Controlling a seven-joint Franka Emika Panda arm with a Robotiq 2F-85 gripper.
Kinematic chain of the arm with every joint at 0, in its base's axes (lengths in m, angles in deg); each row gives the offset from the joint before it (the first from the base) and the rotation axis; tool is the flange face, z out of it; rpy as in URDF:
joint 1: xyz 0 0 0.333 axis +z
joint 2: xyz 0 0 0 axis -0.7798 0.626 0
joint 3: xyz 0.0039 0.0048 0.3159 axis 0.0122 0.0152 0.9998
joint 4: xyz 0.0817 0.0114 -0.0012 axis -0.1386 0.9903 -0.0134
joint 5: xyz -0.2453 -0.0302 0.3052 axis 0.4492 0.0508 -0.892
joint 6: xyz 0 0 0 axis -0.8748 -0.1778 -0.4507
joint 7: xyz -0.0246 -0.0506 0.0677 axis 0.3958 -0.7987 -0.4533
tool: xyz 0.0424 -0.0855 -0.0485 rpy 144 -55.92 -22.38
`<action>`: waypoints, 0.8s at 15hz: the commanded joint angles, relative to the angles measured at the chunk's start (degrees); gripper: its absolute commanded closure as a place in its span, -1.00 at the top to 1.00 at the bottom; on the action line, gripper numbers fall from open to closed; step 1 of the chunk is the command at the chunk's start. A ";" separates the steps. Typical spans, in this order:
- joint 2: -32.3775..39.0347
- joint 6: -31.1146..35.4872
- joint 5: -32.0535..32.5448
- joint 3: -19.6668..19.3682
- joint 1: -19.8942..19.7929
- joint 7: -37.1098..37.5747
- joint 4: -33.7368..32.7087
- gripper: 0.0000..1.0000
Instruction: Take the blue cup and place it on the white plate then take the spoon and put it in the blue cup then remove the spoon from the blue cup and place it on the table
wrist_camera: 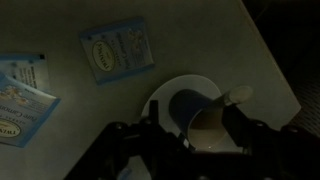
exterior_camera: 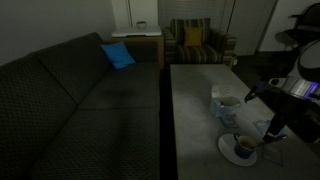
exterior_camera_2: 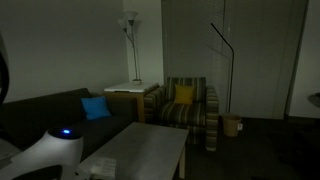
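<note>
- Location of the blue cup [wrist_camera: 188, 106]: it stands on the white plate [wrist_camera: 163, 100], roughly central, with the plate rim showing to its left and far side in the wrist view.
- In an exterior view the blue cup [exterior_camera: 243, 147] and white plate [exterior_camera: 227, 152] sit at the near right end of the table [exterior_camera: 190, 100].
- Gripper [wrist_camera: 196, 120]: its two dark fingers [wrist_camera: 150, 128] stand spread, above the cup's rim and off to its side.
- A pale rounded piece [wrist_camera: 240, 96] shows at the cup's right edge, just beside the right-hand finger; what it is cannot be told.
- Three pale blue printed packets lie flat on the grey top: one [wrist_camera: 118, 50] beyond the plate, two overlapping well apart at the left edge.
- A pale boxy object [exterior_camera: 225, 103] stands on the table just beyond the plate.
- The arm [exterior_camera: 290, 90] comes in from the right.
- Surroundings: a dark sofa [exterior_camera: 80, 100] runs along the table's left side with a blue cushion [exterior_camera: 118, 55] at its far end. A striped armchair [exterior_camera: 195, 45] with a yellow cushion [exterior_camera: 192, 37] stands past the table's far end.
- A floor lamp [exterior_camera_2: 130, 40] stands behind the side cabinet in an exterior view.
</note>
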 commanded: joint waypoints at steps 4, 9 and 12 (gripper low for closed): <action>-1.12 -1.07 -0.26 0.15 -0.20 0.10 0.87 -0.17; -1.42 -2.22 -0.25 -0.19 0.60 0.67 0.82 0.62; -1.64 -4.50 -0.32 -0.27 1.10 0.94 0.49 0.97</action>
